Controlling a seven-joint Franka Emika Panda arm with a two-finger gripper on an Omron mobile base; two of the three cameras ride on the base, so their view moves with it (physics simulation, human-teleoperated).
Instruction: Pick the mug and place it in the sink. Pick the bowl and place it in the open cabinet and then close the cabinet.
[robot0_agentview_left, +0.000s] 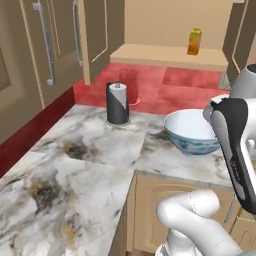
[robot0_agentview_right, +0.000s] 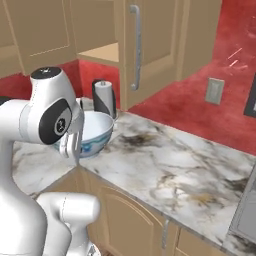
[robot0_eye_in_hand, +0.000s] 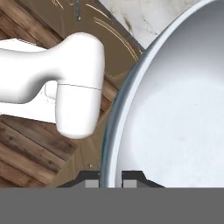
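Observation:
The white bowl (robot0_agentview_left: 190, 131) with a blue pattern outside is at the marble counter's front edge; whether it rests on the counter or hangs just above it I cannot tell. My gripper (robot0_eye_in_hand: 110, 180) is shut on the bowl's near rim (robot0_eye_in_hand: 106, 144), one fingertip (robot0_eye_in_hand: 91, 182) outside and one inside. From the right base camera the hand (robot0_agentview_right: 70, 146) reaches down onto the bowl (robot0_agentview_right: 96, 131). The tan wall cabinet (robot0_agentview_left: 165, 54) stands open above and behind, its door (robot0_agentview_right: 135, 50) swung out. The mug and the sink are out of view.
A black-and-white paper towel roll (robot0_agentview_left: 118, 103) stands on the counter left of the bowl. An orange bottle (robot0_agentview_left: 194, 41) sits on the cabinet shelf. Red backsplash runs behind. A wall outlet (robot0_agentview_right: 214, 90) is at the right. Tan base cabinets (robot0_agentview_right: 130, 220) lie below the counter.

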